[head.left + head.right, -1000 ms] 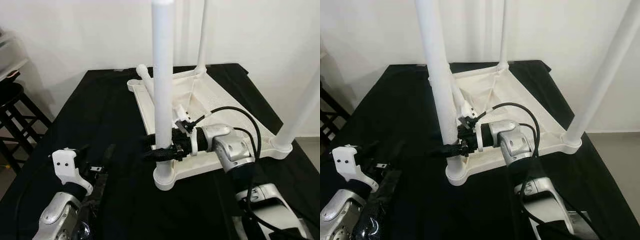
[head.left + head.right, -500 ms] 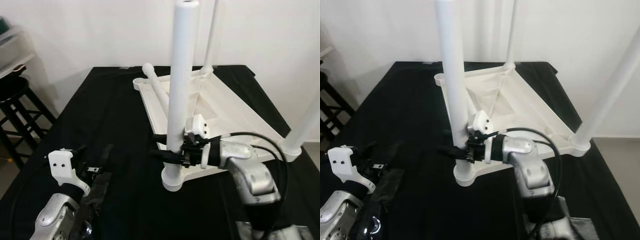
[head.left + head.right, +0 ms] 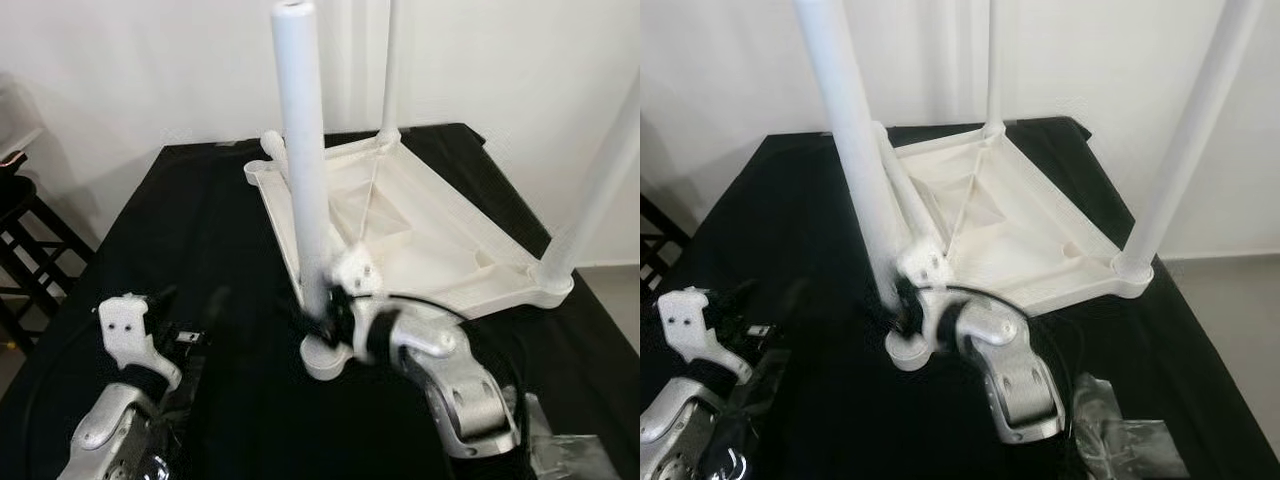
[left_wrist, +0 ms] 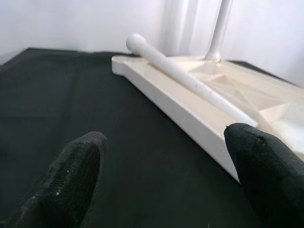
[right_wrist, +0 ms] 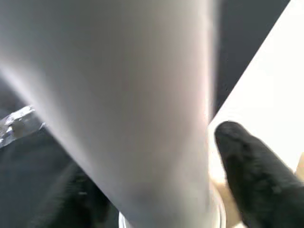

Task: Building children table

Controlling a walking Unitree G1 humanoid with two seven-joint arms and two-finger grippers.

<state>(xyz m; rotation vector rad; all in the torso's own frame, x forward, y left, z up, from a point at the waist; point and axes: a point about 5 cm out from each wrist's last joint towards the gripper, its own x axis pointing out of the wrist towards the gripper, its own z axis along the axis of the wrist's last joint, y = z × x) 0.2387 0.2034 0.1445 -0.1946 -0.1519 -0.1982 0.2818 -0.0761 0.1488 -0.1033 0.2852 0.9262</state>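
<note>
So the whole thing sat on a black-covered table point(image 3: 200, 220) pushed up near a plain white wall point(image 3: 150, 60), with a dark wooden stool point(image 3: 25, 235) off to our left. Pretty bare room otherwise.

On that cloth lay the white tabletop point(image 3: 420, 235), flipped underside up. Three legs stood in its corners: the near leg point(image 3: 303, 150) right in front of us, a far leg point(image 3: 388, 70) at the back, and a right leg point(image 3: 600, 190) at the right-hand corner. A loose leg point(image 4: 185, 78) was still lying along the left edge of the frame, its rounded end by the empty back-left corner, so we figured one socket was left to fill.

Our guess was that it's all hollow plastic: light, stiff, smooth and a bit slippery. Low down near the socket looked like the spot to grab a leg, since higher up it would probably just lever around.

Our right gripper point(image 3: 325, 320) was at the base of the near leg, a black finger point(image 5: 247, 171) on either side of the tube and apparently clamped on it, though that part was blurry.

Our left gripper point(image 4: 166, 175) hovered low over the cloth with its fingers spread wide and nothing between them, pointing towards the loose leg.
</note>
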